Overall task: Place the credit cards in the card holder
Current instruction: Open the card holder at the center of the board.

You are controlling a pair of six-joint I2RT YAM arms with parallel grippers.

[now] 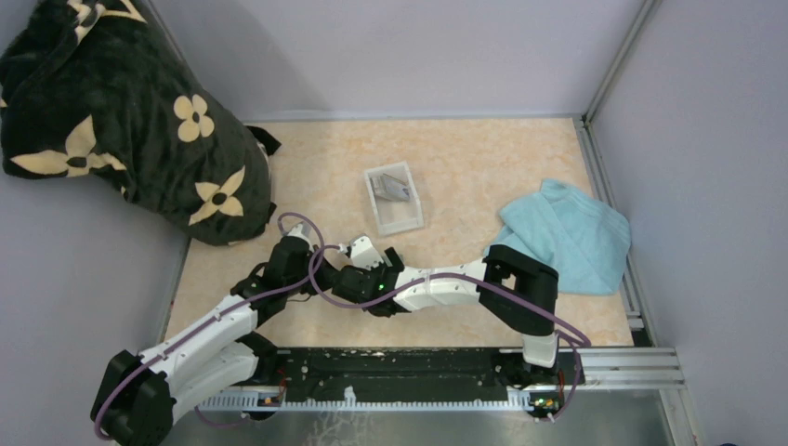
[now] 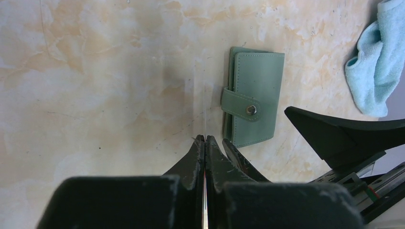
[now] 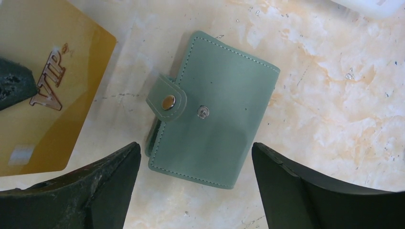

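Observation:
The card holder (image 3: 215, 109) lies closed on the table, grey-green with its snap strap unfastened; it also shows in the left wrist view (image 2: 253, 105). My right gripper (image 3: 196, 148) hangs open just above it, one finger on each side of its near end. My left gripper (image 2: 205, 138) is shut on a gold credit card (image 3: 43, 100) marked VIP, held on edge just left of the holder, so the left wrist view shows only its thin edge (image 2: 205, 109). In the top view both grippers meet at mid-table and hide the holder. Greyish cards (image 1: 390, 189) lie in a tray.
A white plastic tray (image 1: 409, 223) stands behind the grippers at mid-table. A light blue towel (image 1: 567, 232) lies at the right, by the wall. A black flowered bag (image 1: 121, 111) fills the back left corner. Walls close in the table on three sides.

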